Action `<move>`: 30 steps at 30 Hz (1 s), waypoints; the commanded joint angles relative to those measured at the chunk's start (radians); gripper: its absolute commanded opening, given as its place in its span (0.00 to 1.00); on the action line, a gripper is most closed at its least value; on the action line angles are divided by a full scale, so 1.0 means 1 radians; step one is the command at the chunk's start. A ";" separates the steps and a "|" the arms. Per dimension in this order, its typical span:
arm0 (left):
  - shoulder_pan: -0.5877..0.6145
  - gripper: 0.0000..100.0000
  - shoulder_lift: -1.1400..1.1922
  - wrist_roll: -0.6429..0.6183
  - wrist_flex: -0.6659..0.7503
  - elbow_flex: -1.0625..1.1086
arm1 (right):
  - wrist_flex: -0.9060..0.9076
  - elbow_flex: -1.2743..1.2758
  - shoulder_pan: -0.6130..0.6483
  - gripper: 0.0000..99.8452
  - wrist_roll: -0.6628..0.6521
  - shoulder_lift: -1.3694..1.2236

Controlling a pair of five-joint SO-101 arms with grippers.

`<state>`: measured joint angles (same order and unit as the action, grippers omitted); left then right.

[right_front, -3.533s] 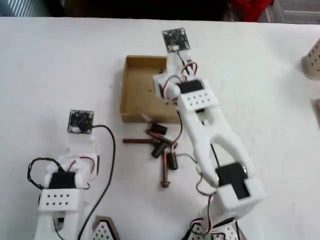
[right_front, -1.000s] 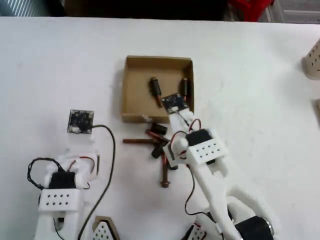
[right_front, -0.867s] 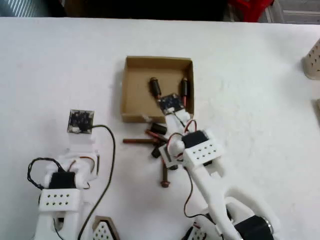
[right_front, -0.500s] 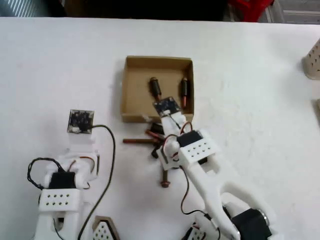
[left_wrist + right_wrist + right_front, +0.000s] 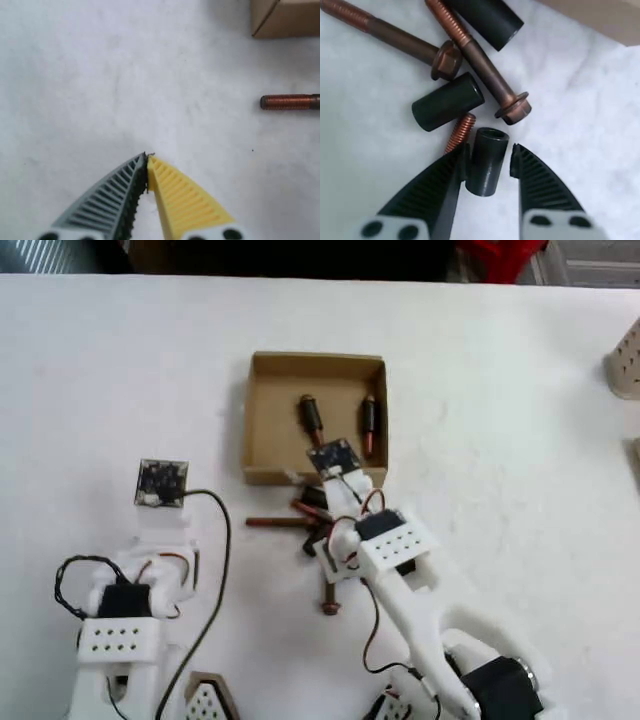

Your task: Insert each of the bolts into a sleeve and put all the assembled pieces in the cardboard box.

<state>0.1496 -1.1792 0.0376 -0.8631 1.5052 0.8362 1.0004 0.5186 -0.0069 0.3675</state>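
Note:
In the high view the cardboard box (image 5: 268, 418) holds two assembled pieces (image 5: 311, 415) (image 5: 368, 424). Just in front of it lie loose bolts and sleeves (image 5: 300, 522), and one bolt (image 5: 329, 592) points toward me. My right arm (image 5: 385, 540) hangs over this pile. My right gripper (image 5: 489, 152) is open, low over the table, its fingers on either side of a black sleeve (image 5: 487, 162). Beside it lie two more sleeves (image 5: 447, 102) (image 5: 490, 17), two copper bolts (image 5: 385, 37) (image 5: 477, 57) and a threaded tip (image 5: 460, 134). My left gripper (image 5: 147, 159) is shut and holds nothing, at the front left.
A bolt's threaded end (image 5: 290, 101) and a box corner (image 5: 285, 17) lie ahead of the left gripper. A black cable (image 5: 217, 570) curves across the table between the arms. Beige perforated pieces stand at the right edge (image 5: 625, 360) and the front edge (image 5: 205, 700).
My right arm has drawn back from the box to the loose pile and come down around a sleeve. The two pieces in the box are now uncovered. The left arm has stayed still.

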 commanded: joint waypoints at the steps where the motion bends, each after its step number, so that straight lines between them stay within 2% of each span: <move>1: -0.015 0.02 -0.016 0.008 0.015 -0.003 | -0.053 0.018 0.001 0.12 0.000 -0.002; 10: -0.015 0.02 -0.016 0.008 0.015 -0.003 | -0.048 0.023 0.001 0.12 0.003 -0.007; 19: -0.015 0.02 -0.016 0.008 0.015 -0.003 | -0.019 -0.051 -0.005 0.12 0.008 -0.122; 21: -0.013 0.02 -0.016 0.008 0.015 -0.003 | -0.019 -0.049 -0.007 0.09 0.006 -0.114; 23: -0.013 0.02 -0.016 0.008 0.015 -0.003 | -0.019 -0.048 -0.007 0.01 0.003 -0.102; 27: -0.013 0.02 -0.016 0.008 0.014 -0.003 | 0.016 -0.041 -0.036 0.01 0.003 -0.074; 30: -0.013 0.02 -0.016 0.008 0.014 -0.003 | 0.105 -0.048 -0.107 0.02 0.002 -0.001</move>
<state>0.1496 -1.1792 0.0376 -0.8631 1.5052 0.8669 0.9728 0.4741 -0.0069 0.2892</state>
